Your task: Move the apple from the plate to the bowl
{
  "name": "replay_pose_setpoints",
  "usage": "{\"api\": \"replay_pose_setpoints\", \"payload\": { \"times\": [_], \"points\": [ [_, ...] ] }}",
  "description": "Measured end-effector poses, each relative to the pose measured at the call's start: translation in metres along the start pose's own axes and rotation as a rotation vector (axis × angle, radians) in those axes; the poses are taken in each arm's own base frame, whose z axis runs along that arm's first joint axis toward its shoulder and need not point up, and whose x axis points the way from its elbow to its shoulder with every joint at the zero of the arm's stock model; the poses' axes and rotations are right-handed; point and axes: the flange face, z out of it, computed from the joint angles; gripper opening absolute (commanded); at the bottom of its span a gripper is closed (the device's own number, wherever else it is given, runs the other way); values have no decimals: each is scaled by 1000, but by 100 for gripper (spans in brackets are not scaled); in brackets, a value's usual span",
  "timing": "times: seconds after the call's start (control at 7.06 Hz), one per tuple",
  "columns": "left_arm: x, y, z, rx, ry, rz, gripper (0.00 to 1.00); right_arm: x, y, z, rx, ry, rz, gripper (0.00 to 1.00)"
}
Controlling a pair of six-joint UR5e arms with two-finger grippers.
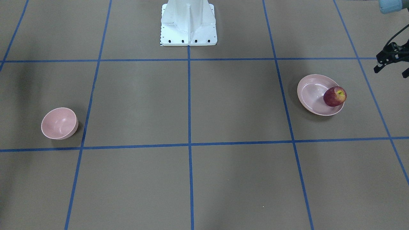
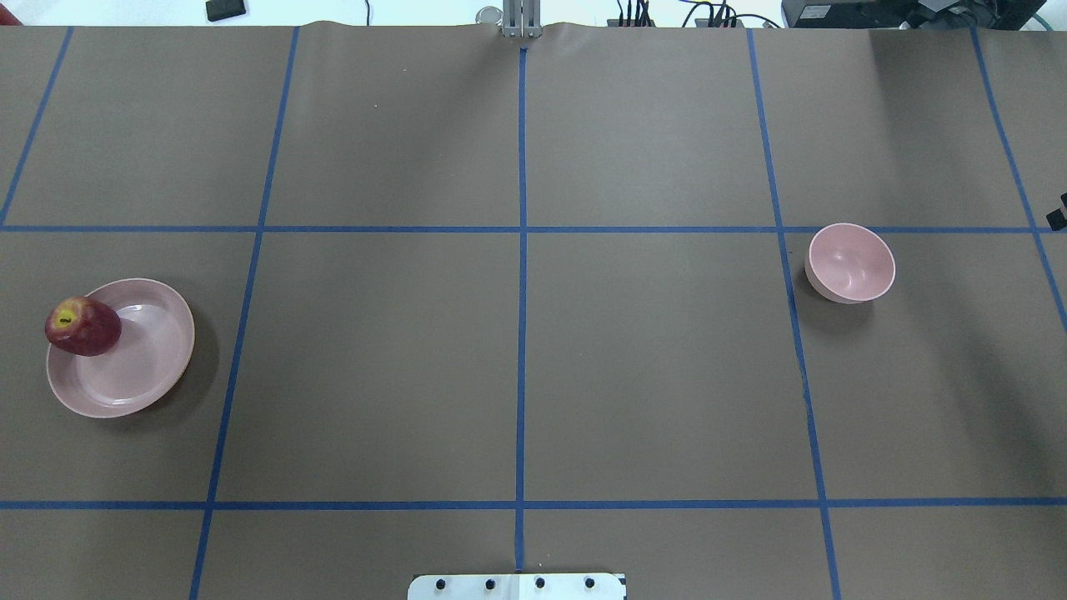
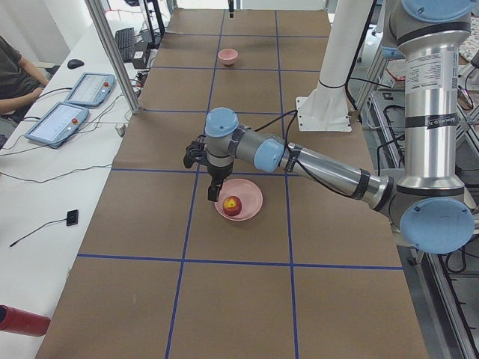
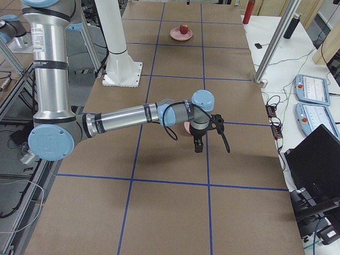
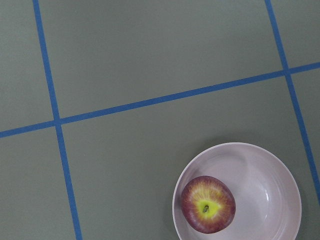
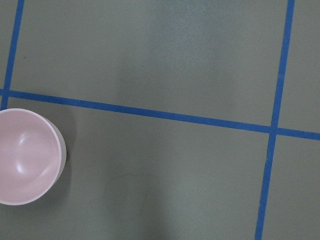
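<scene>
The dark red apple [image 1: 334, 96] sits on the pale pink plate [image 1: 311, 95], at the rim on the side away from the table's middle. It also shows in the overhead view [image 2: 82, 326] and in the left wrist view [image 5: 207, 203]. The small pink bowl [image 1: 59, 123] stands empty, far across the table. My left gripper [image 1: 391, 70] hangs above the table just beside the plate, fingers apart and empty. My right gripper [image 4: 198, 143] hangs by the bowl [image 6: 25, 156]; it is open.
The robot's white base [image 1: 188, 24] stands at the table's middle on the robot's side. The brown table [image 2: 517, 350] carries blue tape lines. Operator pendants [image 4: 313, 87] and a laptop lie on side benches.
</scene>
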Motion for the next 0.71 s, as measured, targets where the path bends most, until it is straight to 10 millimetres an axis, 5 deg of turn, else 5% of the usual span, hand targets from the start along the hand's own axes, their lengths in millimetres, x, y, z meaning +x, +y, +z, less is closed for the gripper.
{"api": "replay_pose_setpoints", "payload": {
  "times": [0.71],
  "points": [
    [0,-1,1,6,0,9,98,-11,-2,4,-4,7,-26,100]
  ]
}}
